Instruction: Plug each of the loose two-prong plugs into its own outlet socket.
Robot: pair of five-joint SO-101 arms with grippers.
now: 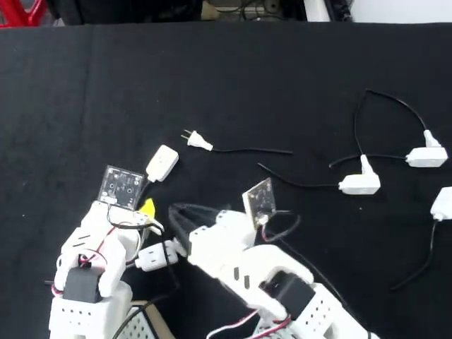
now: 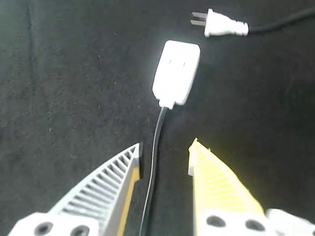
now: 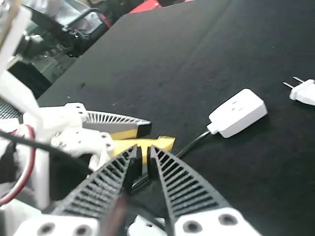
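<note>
Two pincers crowd one spot, and that's the main risk. The right arm's black ribbed gripper (image 3: 145, 150) sits almost tip-to-tip w/ the left arm's grey-and-yellow gripper (image 2: 165, 147). Any swing could knock them together or snag the thin black cord (image 2: 156, 137) running btwn them. A tug on that cord would prob. drag or spin the white rectangular outlet socket (image 2: 176, 73). That would throw off its slots relative to the loose white two-prong plug (image 2: 221, 27). The plug lies just beyond the socket on the black table cover (image 1: 282, 70), near it but not touching, and not yet inserted. The socket's slots face up.

Left gripper: partly open, released, holding nothing. The cord passes btwn its fingers w/o visible contact.

Right gripper: nearly clenched, only a slit at the tips, poised over the same cord. Can't tell whether it actually pinches it.
</note>
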